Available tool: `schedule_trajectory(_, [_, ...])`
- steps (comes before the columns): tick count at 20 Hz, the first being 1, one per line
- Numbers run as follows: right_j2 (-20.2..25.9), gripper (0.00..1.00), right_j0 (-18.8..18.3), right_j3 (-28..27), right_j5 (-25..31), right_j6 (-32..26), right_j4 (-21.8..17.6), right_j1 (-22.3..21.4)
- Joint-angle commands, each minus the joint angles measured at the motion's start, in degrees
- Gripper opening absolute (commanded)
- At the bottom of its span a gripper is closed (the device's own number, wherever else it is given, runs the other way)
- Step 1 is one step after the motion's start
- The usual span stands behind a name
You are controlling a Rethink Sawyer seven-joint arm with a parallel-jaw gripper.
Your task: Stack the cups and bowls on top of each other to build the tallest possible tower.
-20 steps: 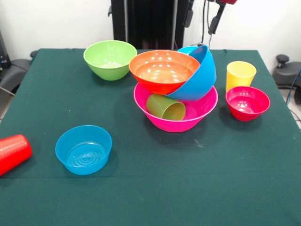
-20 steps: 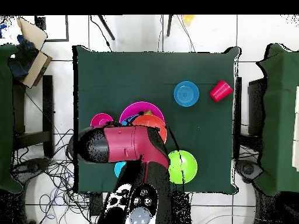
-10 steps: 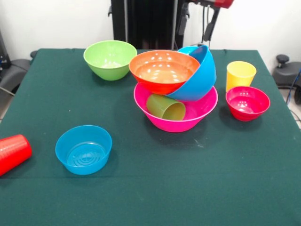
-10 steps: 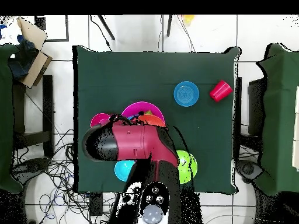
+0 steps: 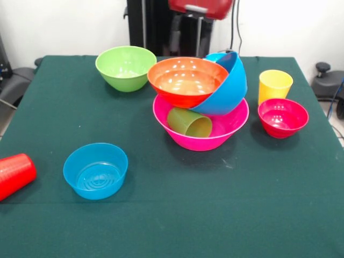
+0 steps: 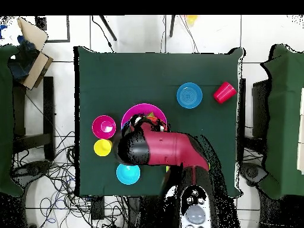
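The tower's base, the biggest pink bowl (image 5: 226,128), holds a green cup (image 5: 189,122) lying on its side. An orange bowl (image 5: 187,80) and a tilted large blue bowl (image 5: 231,86) rest on it. A lime green bowl (image 5: 126,67) stands at the back left. A yellow cup (image 5: 274,85) and a magenta-red bowl (image 5: 282,117) stand to the right. A small blue bowl (image 5: 95,170) and a fallen red cup (image 5: 15,173) lie at the front left. A cyan bowl (image 6: 128,173) stands near the robot's base. The red arm (image 6: 163,149) hangs over the tower; its gripper is hidden beneath it.
The arm's red casing (image 5: 201,7) shows at the top edge of the front view, with the black pedestal (image 5: 161,27) behind it. In the overhead view the arm covers the lime green bowl and part of the tower. Cables lie on the floor around the base.
The arm has swung sideways, off the yellow cup and magenta-red bowl and over the tower and the lime green bowl. In the front view its red casing moved from top right to top centre.
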Motion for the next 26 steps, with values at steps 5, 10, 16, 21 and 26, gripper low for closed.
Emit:
schedule_trajectory(5, [13.58,1.00,-11.70,8.75,-3.00,-10.68,-9.38,0.82])
schedule_trajectory(10, [16.80,1.00,-16.52,8.22,-3.10,-11.22,-12.98,1.65])
schedule_trajectory(16, [20.33,1.00,-19.86,4.48,-0.63,-11.79,-16.10,3.81])
schedule_trajectory(21, [22.39,1.00,-20.74,1.04,5.29,-12.23,-16.00,3.60])
schedule_trajectory(26, [23.66,1.00,-20.09,-7.58,13.45,-13.74,-14.89,6.87])
